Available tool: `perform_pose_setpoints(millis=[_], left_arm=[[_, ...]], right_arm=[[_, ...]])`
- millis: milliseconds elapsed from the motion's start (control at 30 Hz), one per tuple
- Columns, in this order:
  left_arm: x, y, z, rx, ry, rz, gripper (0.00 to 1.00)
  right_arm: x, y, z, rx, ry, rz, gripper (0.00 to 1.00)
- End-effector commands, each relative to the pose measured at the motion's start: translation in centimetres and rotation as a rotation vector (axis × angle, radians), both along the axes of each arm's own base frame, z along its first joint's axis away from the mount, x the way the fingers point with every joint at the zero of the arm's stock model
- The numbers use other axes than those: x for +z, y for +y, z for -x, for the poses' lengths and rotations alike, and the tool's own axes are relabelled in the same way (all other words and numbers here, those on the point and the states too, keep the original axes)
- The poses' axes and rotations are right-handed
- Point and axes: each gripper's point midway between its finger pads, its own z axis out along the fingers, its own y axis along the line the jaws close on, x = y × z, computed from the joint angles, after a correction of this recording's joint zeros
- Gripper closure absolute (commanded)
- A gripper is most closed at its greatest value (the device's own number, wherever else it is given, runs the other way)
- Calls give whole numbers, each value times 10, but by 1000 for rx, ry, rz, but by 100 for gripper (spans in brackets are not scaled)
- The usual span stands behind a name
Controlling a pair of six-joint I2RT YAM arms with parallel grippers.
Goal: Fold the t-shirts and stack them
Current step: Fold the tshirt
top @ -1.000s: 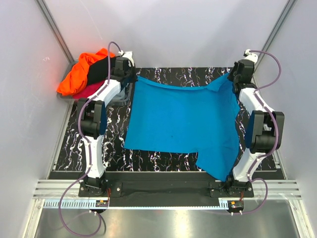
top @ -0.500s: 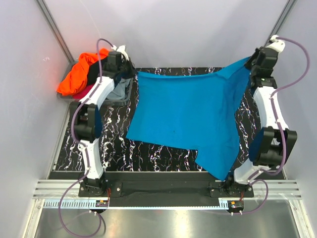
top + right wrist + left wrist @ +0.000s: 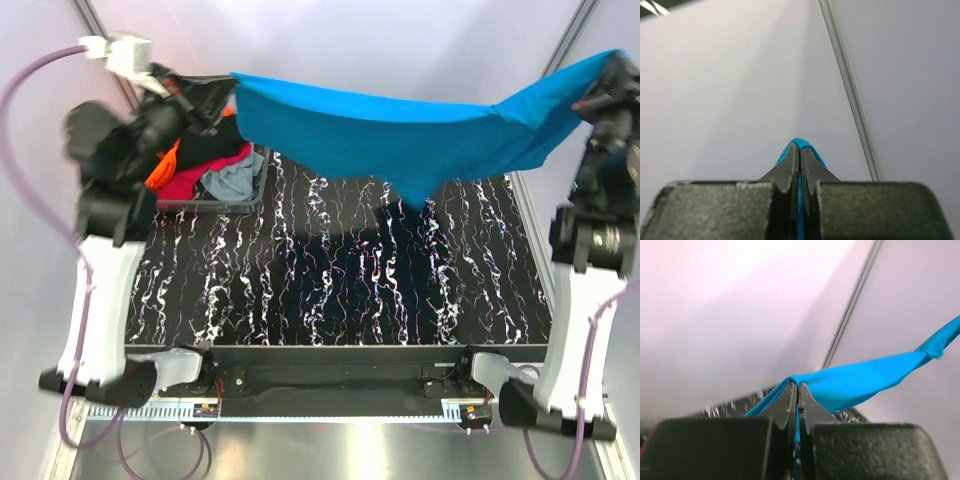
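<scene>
Marbled table [image 3: 350, 270] | turquoise t-shirt [image 3: 400, 135] gripped, spanning left end effector [image 3: 797, 384]; right end effector [image 3: 800, 145]

- The turquoise t-shirt [image 3: 400, 135] is being lifted clear of the table [image 3: 350, 280], where it was lying spread a second ago. It is now being stretched in the air as a sagging band.
- The left gripper [image 3: 797, 390] is being carried up and out to the left, with one corner of the cloth drawn along.
- The right gripper [image 3: 800, 152] is being raised towards the upper right with the other corner.
- The part of the table covered earlier is being exposed.
- The grey t-shirt [image 3: 232, 180], earlier half hidden behind the left arm, is being brought into view.
</scene>
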Motion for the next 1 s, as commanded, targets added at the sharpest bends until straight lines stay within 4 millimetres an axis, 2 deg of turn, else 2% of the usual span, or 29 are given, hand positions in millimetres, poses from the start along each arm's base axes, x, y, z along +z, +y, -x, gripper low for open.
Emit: perform_pose_setpoints(millis=[0,33,100,133,200,233,267,333,400,433,467,533,567,633,667,700,733,767,800,833,867,900,967], left_arm=[[40,11,50,-3,-112,3,100],[49,13,60,-6,-133,15,100],[68,15,81,-19,-177,43,100],[76,18,94,-20,-204,51,100],[88,21,110,-18,-244,60,100],[90,23,113,-9,-247,65,100],[96,25,118,-6,-262,68,100],[98,29,116,22,-260,65,100],[105,33,111,58,-279,45,100],[103,36,103,89,-265,38,100],[100,35,85,111,-254,13,100],[89,38,62,154,-212,-8,100],[72,33,36,159,-159,-25,100],[48,27,6,163,-92,-46,100],[24,23,-13,162,-34,-67,100],[0,18,-38,160,22,-89,100],[-18,15,-52,161,61,-104,100],[-45,12,-68,162,119,-125,100],[-70,8,-91,161,164,-141,100],[-88,6,-103,159,191,-152,100],[-120,2,-119,156,246,-174,100],[-148,-3,-140,148,279,-186,100],[-200,-8,-168,141,347,-206,100]], right_arm=[[42,-1,55,-58,-156,32,100],[53,3,75,-59,-198,40,100],[63,6,97,-64,-239,50,100],[73,9,114,-67,-276,55,100],[84,12,132,-67,-315,64,100],[94,15,146,-68,-345,78,100],[99,17,151,-65,-358,88,100],[109,22,161,-64,-379,120,100],[113,23,162,-74,-379,148,100],[112,21,156,-82,-365,153,100],[110,20,149,-86,-351,159,100],[99,16,120,-76,-295,160,100],[93,16,108,-66,-271,161,100],[66,11,62,-47,-175,157,100],[54,8,44,-40,-136,152,100],[26,5,11,-23,-59,146,100],[12,3,-6,-14,-23,145,100],[-1,3,-21,1,3,145,100],[-37,-2,-53,9,88,129,100],[-56,-5,-69,14,128,125,100],[-71,-7,-83,17,152,119,100],[-113,-12,-110,22,239,104,100],[-146,-17,-134,20,283,97,100]])
